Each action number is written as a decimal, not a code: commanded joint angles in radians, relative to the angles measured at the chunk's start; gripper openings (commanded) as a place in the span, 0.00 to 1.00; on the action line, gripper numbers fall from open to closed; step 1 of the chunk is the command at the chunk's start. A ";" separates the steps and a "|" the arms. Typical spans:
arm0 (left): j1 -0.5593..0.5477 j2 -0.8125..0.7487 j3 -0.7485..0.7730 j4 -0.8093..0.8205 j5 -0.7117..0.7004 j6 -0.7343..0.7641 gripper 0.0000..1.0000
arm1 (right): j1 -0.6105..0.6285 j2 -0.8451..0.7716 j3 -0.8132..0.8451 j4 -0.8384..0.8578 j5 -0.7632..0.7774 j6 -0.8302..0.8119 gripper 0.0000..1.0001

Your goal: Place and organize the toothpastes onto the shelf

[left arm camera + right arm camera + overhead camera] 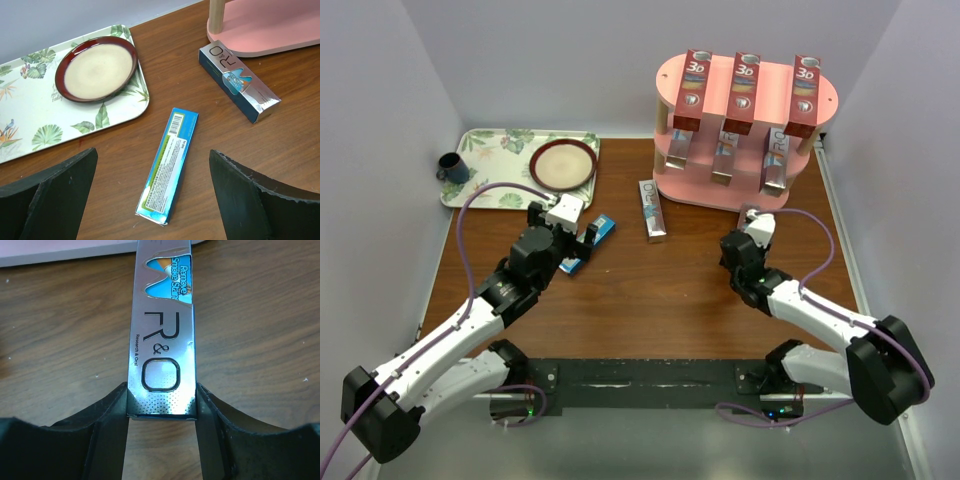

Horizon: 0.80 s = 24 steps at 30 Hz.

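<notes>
Black fingers of the right gripper (161, 400) are pressed against both sides of a silver carton (162, 340) at its near end, with its far end pointing toward the pink shelf (50, 252). Spread wide and holding nothing, the left gripper (152, 160) hangs above a teal-blue carton (169, 165) lying on the table (280, 140). A second silver carton (239, 82) lies beyond it, beside the shelf's base; the top board carries three red cartons (743, 90) and the middle board three silver ones.
</notes>
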<state>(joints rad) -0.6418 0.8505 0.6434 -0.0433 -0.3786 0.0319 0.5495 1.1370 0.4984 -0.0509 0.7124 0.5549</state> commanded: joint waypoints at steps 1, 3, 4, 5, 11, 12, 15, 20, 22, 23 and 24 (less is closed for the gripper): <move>0.004 -0.013 -0.001 0.028 0.006 0.019 0.99 | 0.001 0.021 0.025 0.158 0.024 -0.070 0.31; 0.004 -0.011 -0.002 0.028 0.007 0.019 0.99 | 0.001 0.061 0.055 0.163 0.036 -0.085 0.31; 0.005 -0.013 -0.002 0.028 0.007 0.019 0.99 | 0.000 0.076 0.064 0.178 0.045 -0.095 0.31; 0.004 -0.014 -0.002 0.028 0.006 0.019 0.99 | -0.002 0.092 0.075 0.186 0.051 -0.102 0.31; 0.005 -0.028 -0.004 0.028 0.004 0.022 0.99 | -0.016 0.225 0.173 0.230 0.075 -0.164 0.31; 0.004 -0.030 -0.004 0.028 0.004 0.023 0.99 | -0.020 0.234 0.187 0.238 0.071 -0.176 0.31; 0.005 -0.031 -0.005 0.028 0.004 0.022 0.99 | -0.026 0.271 0.209 0.266 0.064 -0.197 0.31; 0.005 -0.027 -0.005 0.028 0.006 0.023 0.99 | -0.026 0.235 0.201 0.260 0.045 -0.207 0.30; 0.005 -0.024 -0.005 0.028 0.007 0.023 0.99 | -0.026 0.199 0.163 0.272 0.030 -0.210 0.29; 0.004 -0.024 -0.005 0.028 0.009 0.023 0.99 | -0.026 0.160 0.148 0.281 0.024 -0.226 0.29; 0.005 -0.022 -0.005 0.028 0.009 0.023 0.99 | -0.026 0.136 0.117 0.289 0.016 -0.233 0.29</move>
<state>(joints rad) -0.6418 0.8318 0.6430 -0.0437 -0.3771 0.0399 0.5224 1.3899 0.6407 0.0383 0.7635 0.3630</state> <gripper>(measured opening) 0.991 0.517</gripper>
